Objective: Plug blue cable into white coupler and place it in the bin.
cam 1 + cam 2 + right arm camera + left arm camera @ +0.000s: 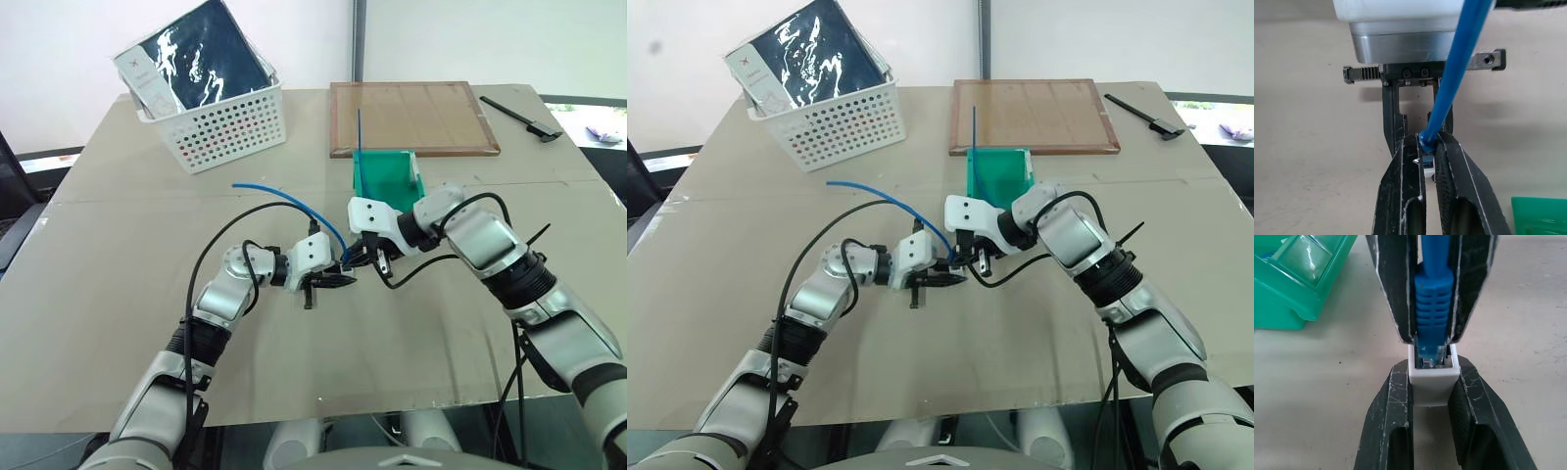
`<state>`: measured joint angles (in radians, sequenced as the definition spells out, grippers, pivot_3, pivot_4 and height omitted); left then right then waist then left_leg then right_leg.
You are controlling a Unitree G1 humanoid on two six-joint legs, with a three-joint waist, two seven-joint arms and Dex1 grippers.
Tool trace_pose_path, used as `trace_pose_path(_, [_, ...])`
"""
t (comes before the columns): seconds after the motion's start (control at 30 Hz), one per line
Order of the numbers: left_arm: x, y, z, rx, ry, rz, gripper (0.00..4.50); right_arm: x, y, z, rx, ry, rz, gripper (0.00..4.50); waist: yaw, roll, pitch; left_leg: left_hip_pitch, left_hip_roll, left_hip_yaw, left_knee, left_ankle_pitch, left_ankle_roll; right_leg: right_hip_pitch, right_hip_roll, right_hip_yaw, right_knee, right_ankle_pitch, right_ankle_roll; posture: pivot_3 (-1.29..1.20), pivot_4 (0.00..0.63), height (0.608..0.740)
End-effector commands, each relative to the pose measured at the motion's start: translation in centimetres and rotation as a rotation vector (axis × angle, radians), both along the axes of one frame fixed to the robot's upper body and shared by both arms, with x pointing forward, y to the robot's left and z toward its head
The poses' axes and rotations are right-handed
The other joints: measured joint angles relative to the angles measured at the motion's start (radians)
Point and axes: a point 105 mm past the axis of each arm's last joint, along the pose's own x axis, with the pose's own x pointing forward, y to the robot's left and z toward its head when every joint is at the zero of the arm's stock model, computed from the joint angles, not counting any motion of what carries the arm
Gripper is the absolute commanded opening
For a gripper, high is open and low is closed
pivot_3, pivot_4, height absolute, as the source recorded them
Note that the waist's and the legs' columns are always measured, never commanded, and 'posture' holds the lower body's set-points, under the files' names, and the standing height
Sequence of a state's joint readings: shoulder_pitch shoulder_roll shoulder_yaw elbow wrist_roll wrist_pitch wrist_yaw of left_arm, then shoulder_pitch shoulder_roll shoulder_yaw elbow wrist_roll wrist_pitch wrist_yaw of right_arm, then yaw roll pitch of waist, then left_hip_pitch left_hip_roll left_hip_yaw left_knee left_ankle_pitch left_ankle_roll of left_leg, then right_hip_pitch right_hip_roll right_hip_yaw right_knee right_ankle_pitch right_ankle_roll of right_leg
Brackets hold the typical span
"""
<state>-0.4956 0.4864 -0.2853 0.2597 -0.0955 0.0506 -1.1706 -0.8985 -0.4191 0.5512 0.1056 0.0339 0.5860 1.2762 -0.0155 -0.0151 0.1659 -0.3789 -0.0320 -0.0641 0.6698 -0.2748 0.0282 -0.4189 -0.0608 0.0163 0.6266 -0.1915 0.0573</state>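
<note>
Beige bench beneath, and mid-air just before the bin [387, 176] the right tool [1431, 289] clamps the blue cable [1433, 303] boot, plug tip entering the white coupler [1433, 382] pinched in the left tool [333, 281]; keep both axes aligned and push straight till seated

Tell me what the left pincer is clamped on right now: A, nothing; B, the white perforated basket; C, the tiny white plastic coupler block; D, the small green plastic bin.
C: the left pincer squeezes the tiny white plastic coupler block while the thin bright-blue cable plug sits at its socket.
</note>
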Motion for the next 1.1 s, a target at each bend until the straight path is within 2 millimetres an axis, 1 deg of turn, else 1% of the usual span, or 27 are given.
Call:
trace_pose_path(0.03, [-0.1, -0.7, 0.3, -0.008, -0.018, -0.026, 0.38, -1.3, -0.6, -4.5, -0.118, 0.09, -0.011, 0.0, 0.0, 0.001, -0.003, 0.0, 0.0, 0.0, 0.0, 0.0, 0.0, 0.0, 0.0, 0.0, 0.0, 0.0, 0.0, 0.0, 0.15, 0.74])
trace_pose_path(0.1, [0.0, -0.7, 0.3, -0.011, -0.016, -0.022, 0.38, -1.5, -1.0, -5.3, -0.126, 0.098, -0.018, 0.0, 0.0, 0.001, -0.005, 0.001, 0.0, 0.0, 0.0, 0.0, 0.0, 0.001, 0.0, 0.0, 0.0, 0.0, 0.0, 0.0, 0.15, 0.74])
trace_pose_path(0.17, [-0.1, -0.7, 0.3, -0.012, -0.013, -0.022, 0.38, -1.2, -1.0, -5.5, -0.103, 0.065, -0.032, 0.0, 0.0, 0.001, -0.01, 0.002, 0.0, 0.0, 0.0, 0.0, 0.0, 0.002, 0.0, 0.0, 0.0, 0.0, 0.0, 0.0, 0.15, 0.74])
trace_pose_path(0.23, [-0.2, -0.7, 0.2, -0.019, -0.006, -0.02, 0.38, -0.3, -0.3, -4.1, -0.006, 0.015, -0.052, 0.0, -0.001, 0.001, -0.013, 0.002, 0.0, 0.0, 0.0, 0.0, 0.0, 0.002, 0.0, 0.0, 0.0, 0.0, 0.0, 0.0, 0.15, 0.74])
trace_pose_path(0.27, [-0.3, -0.6, 0.3, -0.022, -0.004, -0.017, 0.38, 0.1, 0.2, -2.6, 0.078, -0.021, -0.06, 0.0, -0.003, 0.001, -0.013, 0.003, 0.0, 0.0, 0.0, 0.0, 0.0, 0.003, 0.001, 0.0, 0.0, 0.0, 0.0, 0.0, 0.15, 0.74])
trace_pose_path(0.3, [-0.3, -0.6, 0.3, -0.027, 0.0, -0.014, 0.38, 0.3, 0.5, -1.3, 0.149, -0.048, -0.059, 0.33, -0.005, 0.001, -0.013, 0.003, 0.0, 0.0, 0.0, 0.0, 0.0, 0.003, 0.001, 0.0, 0.0, 0.0, 0.0, 0.0, 0.15, 0.74])
trace_pose_path(0.33, [-0.3, -0.6, 0.4, -0.033, 0.005, -0.009, 0.38, 0.3, 0.6, -0.2, 0.204, -0.063, -0.057, 0.88, -0.005, 0.001, -0.012, 0.003, 0.001, 0.0, 0.0, 0.0, 0.0, 0.003, 0.002, 0.001, 0.0, 0.0, 0.0, 0.0, 0.15, 0.74])
trace_pose_path(0.37, [-0.4, -0.6, 0.6, -0.043, 0.011, -0.004, 0.38, 0.4, 0.4, 1.5, 0.278, -0.097, -0.071, 1.23, -0.005, 0.001, -0.012, 0.003, 0.001, 0.0, 0.0, 0.0, 0.0, 0.003, 0.002, 0.0, 0.0, 0.0, 0.0, 0.0, 0.15, 0.74])
trace_pose_path(0.4, [-0.4, -0.6, 0.9, -0.056, 0.018, 0.001, 0.38, 0.3, -0.1, 3.0, 0.338, -0.12, -0.079, 1.52, -0.004, 0.002, -0.011, 0.002, 0.001, 0.0, 0.0, 0.0, 0.0, 0.002, 0.002, 0.001, 0.0, 0.0, 0.0, 0.0, 0.15, 0.74])
trace_pose_path(0.43, [-0.4, -0.5, 1.3, -0.073, 0.026, 0.012, 0.38, 0.1, -0.6, 4.9, 0.415, -0.152, -0.096, 2.1, -0.003, 0.002, -0.011, 0.001, 0.001, 0.0, 0.0, 0.0, 0.0, 0.001, 0.002, 0.001, 0.0, 0.0, 0.0, 0.0, 0.15, 0.74])
trace_pose_path(0.47, [-0.4, -0.5, 1.7, -0.088, 0.037, 0.022, 0.38, -0.2, -1.4, 6.6, 0.485, -0.185, -0.12, 2.3, 0.003, 0.003, -0.008, 0.0, 0.001, -0.001, 0.0, 0.0, 0.0, 0.0, 0.002, 0.0, 0.0, 0.0, 0.0, 0.0, 0.15, 0.74])
trace_pose_path(0.5, [-0.4, -0.5, 2.0, -0.097, 0.046, 0.029, 0.38, -0.5, -1.8, 7.5, 0.525, -0.202, -0.135, 2.63, 0.003, 0.003, -0.008, -0.006, 0.0, -0.002, 0.0, 0.0, 0.0, -0.004, 0.0, 0.0, 0.0, 0.0, 0.0, 0.0, 0.15, 0.74])
trace_pose_path(0.53, [-0.6, -0.4, 2.4, -0.108, 0.057, 0.034, 0.38, -1.0, -2.5, 8.6, 0.566, -0.232, -0.152, 3.09, 0.004, 0.003, -0.008, -0.007, 0.0, -0.002, 0.0, 0.0, 0.0, -0.006, 0.0, 0.0, 0.0, 0.0, 0.0, 0.0, 0.15, 0.74])
trace_pose_path(0.57, [-0.6, -0.4, 3.0, -0.125, 0.068, 0.045, 0.38, -1.6, -3.6, 9.5, 0.612, -0.27, -0.193, 3.41, 0.005, 0.003, -0.008, -0.007, -0.001, -0.002, 0.0, 0.0, -0.001, -0.006, -0.001, 0.0, 0.0, 0.0, 0.0, 0.0, 0.15, 0.74])
trace_pose_path(0.6, [-0.7, -0.3, 3.4, -0.137, 0.076, 0.053, 0.38, -2.2, -4.3, 10.1, 0.639, -0.295, -0.222, 3.86, 0.008, 0.002, -0.008, -0.008, -0.001, -0.002, 0.0, 0.0, 0.0, -0.006, -0.001, -0.001, -0.001, 0.0, 0.0, 0.0, 0.15, 0.74])
trace_pose_path(0.63, [-0.6, -0.4, 4.3, -0.159, 0.089, 0.069, 0.38, -3.0, -5.3, 10.5, 0.663, -0.323, -0.254, 4.23, 0.01, 0.002, -0.008, -0.009, -0.001, -0.004, -0.001, 0.0, 0.0, -0.006, -0.002, -0.002, -0.001, 0.0, 0.0, 0.0, 0.15, 0.74])
trace_pose_path(0.67, [-0.4, -0.4, 5.1, -0.175, 0.085, 0.084, 0.38, -3.7, -6.2, 10.7, 0.677, -0.37, -0.299, 4.46, 0.01, 0.002, -0.008, -0.01, -0.001, -0.005, -0.001, 0.0, 0.0, -0.006, -0.002, -0.003, -0.002, 0.0, 0.0, 0.0, 0.15, 0.74])
trace_pose_path(0.7, [0.0, -0.6, 6.3, -0.208, 0.096, 0.114, 0.38, -4.8, -7.0, 10.4, 0.682, -0.386, -0.338, 4.46, 0.012, 0.002, -0.008, -0.01, -0.001, -0.005, -0.001, 0.0, 0.0, -0.007, -0.002, -0.003, -0.003, 0.0, 0.0, 0.0, 0.15, 0.74])
trace_pose_path(0.8, [1.1, -0.9, 9.2, -0.268, 0.154, 0.186, 0.38, -7.1, -8.1, 9.7, 0.699, -0.399, -0.443, 4.46, 0.016, 0.002, -0.007, -0.014, -0.001, -0.006, 0.0, 0.0, 0.0, -0.01, -0.002, -0.004, -0.001, -0.001, 0.001, 0.0, 0.15, 0.74])
trace_pose_path(0.83, [1.5, -1.0, 10.0, -0.272, 0.172, 0.211, 0.38, -7.6, -8.4, 9.6, 0.7, -0.408, -0.473, 4.46, 0.013, 0.002, -0.007, -0.015, -0.002, -0.006, 0.001, 0.0, 0.0, -0.01, -0.002, -0.004, -0.001, 0.0, 0.001, 0.0, 0.15, 0.74])
trace_pose_path(0.87, [2.1, -1.3, 11.2, -0.268, 0.22, 0.237, 0.38, -7.9, -9.0, 9.1, 0.684, -0.433, -0.533, 4.46, 0.011, 0.002, -0.007, -0.014, -0.002, -0.006, 0.001, 0.0, 0.0, -0.01, -0.002, -0.004, 0.0, 0.0, 0.001, 0.0, 0.15, 0.74])
trace_pose_path(0.93, [2.8, -2.5, 13.8, -0.276, 0.316, 0.222, 0.38, -8.8, -9.9, 8.3, 0.674, -0.457, -0.648, 4.46, 0.013, 0.0, -0.006, -0.014, -0.003, -0.009, 0.002, 0.001, 0.0, -0.008, -0.001, -0.006, 0.0, -0.001, 0.001, 0.0, 0.15, 0.74])
trace_pose_path(0.97, [3.6, -3.1, 14.8, -0.289, 0.349, 0.249, 0.38, -9.0, -10.5, 7.9, 0.676, -0.466, -0.713, 4.46, 0.013, -0.001, -0.006, -0.013, -0.003, -0.011, 0.003, 0.001, 0.0, -0.006, 0.0, -0.008, 0.0, -0.002, 0.004, 0.0, 0.15, 0.74])
trace_pose_path(1.0, [4.4, -3.7, 15.4, -0.302, 0.38, 0.28, 0.38, -9.2, -10.9, 7.5, 0.67, -0.474, -0.753, 4.46, 0.017, -0.001, -0.005, -0.011, -0.003, -0.011, 0.003, 0.001, 0.0, -0.004, 0.001, -0.008, 0.0, -0.003, 0.005, 0.0, 0.15, 0.74])
trace_pose_path(1.1, [6.7, -5.6, 15.9, -0.273, 0.422, 0.366, 0.38, -9.6, -12.3, 5.8, 0.604, -0.51, -0.863, 4.46, 0.006, -0.001, -0.005, -0.002, -0.006, -0.009, 0.002, 0.0, 0.0, 0.005, 0.0, -0.006, -0.001, -0.006, 0.009, 0.0, 0.15, 0.74])
